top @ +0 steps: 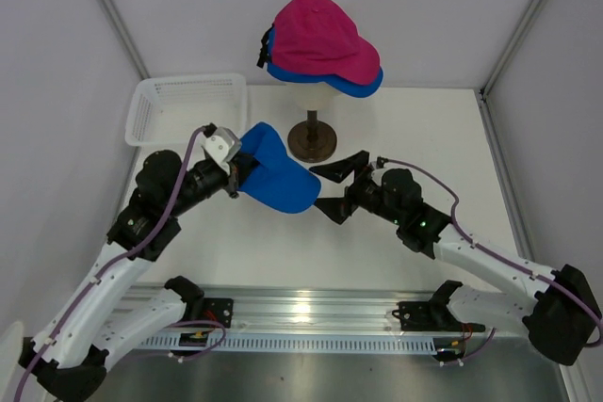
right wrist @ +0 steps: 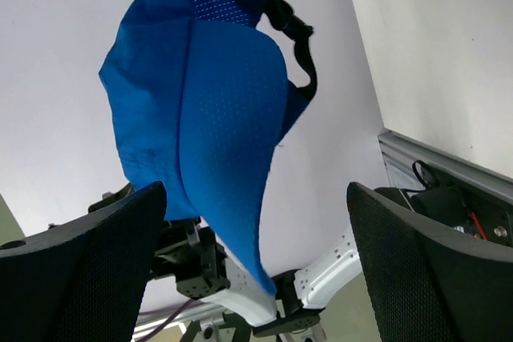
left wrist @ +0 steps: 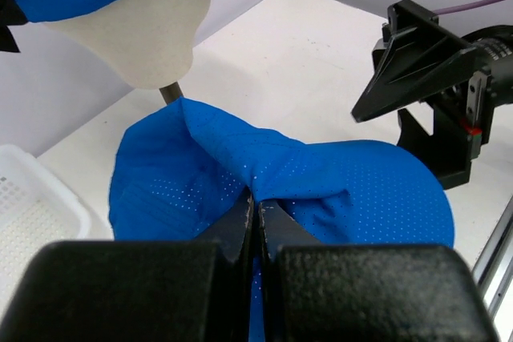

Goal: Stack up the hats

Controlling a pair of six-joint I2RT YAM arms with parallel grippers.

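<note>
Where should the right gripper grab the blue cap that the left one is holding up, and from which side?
Probably the rounded brim end of the blue cap, approached from the robot's right: it juts flat toward the open right gripper, away from the left gripper, which pinches the crown.

White basket [top: 141,118] near mannequin stand [top: 312,139]

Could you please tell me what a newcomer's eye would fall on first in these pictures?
The bright blue cap near the middle of the table stands out first, pinched in the shut left tool, with the right tool open wide just beside it. Behind them, a pink cap sits on a second blue cap atop the mannequin head at the back.
</note>
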